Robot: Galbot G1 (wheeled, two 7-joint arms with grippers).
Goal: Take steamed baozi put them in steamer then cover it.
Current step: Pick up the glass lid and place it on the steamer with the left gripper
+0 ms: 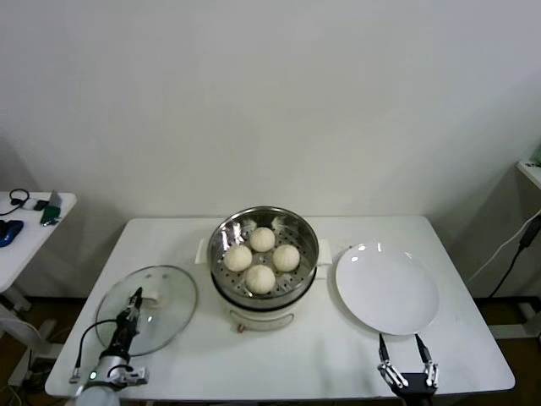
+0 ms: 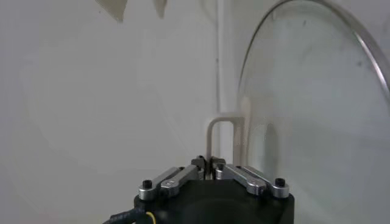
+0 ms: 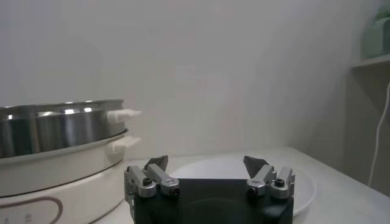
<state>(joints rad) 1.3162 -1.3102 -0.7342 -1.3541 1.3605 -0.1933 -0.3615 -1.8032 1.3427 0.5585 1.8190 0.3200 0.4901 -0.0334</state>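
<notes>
Head view: four baozi are seen in the steamer. Lid lies on the counter, its handle pinched by the closed left tool. Covering is judged next: lift, carry over steamer. Right tool is parked open by the plate.

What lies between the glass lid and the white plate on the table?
The steamer, with four baozi inside, stands between the lid and the plate, as the head view shows.
</notes>
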